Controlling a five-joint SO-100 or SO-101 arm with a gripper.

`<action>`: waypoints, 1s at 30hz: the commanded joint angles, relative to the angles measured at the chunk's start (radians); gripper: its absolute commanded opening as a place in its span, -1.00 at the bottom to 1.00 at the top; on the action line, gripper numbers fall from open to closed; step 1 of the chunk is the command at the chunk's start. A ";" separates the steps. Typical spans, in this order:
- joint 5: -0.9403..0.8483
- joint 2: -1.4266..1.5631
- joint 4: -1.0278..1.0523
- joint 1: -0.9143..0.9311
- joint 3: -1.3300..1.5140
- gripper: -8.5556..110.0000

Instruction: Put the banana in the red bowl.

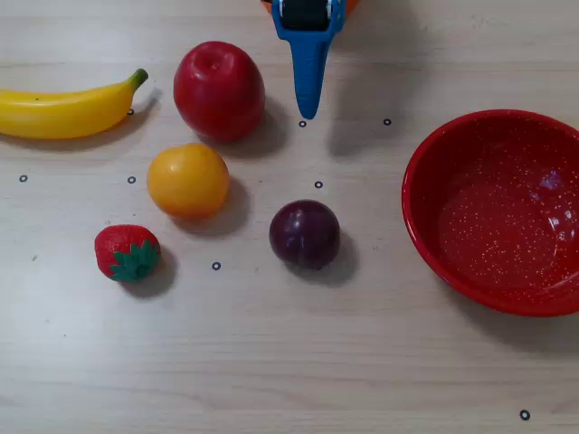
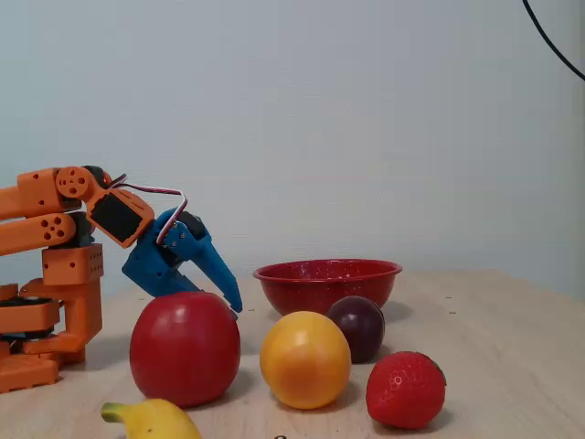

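Nothing grabbed yet: banana (image 1: 63, 110) lies on the bench far from the red bowl (image 1: 425, 235), while the gripper (image 1: 308, 110) hangs empty, jaws looking closed.

On the pale wood table (image 1: 298, 362) in front of me sit five toy fruits. A red apple (image 1: 219, 90) stands just above an orange fruit (image 1: 188, 179) in the overhead view, nearly touching it. A dark purple plum (image 1: 305, 234) lies to the right, apart. A strawberry (image 1: 127, 252) with green leaves rests lower left.
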 commanded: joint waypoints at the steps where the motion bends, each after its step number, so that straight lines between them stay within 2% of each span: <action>1: 0.020 0.014 -0.003 0.020 0.011 -0.85; 20: 0.037 -0.014 -0.015 0.020 0.005 -0.85; 30: 0.101 -0.201 0.041 0.021 -0.210 -0.85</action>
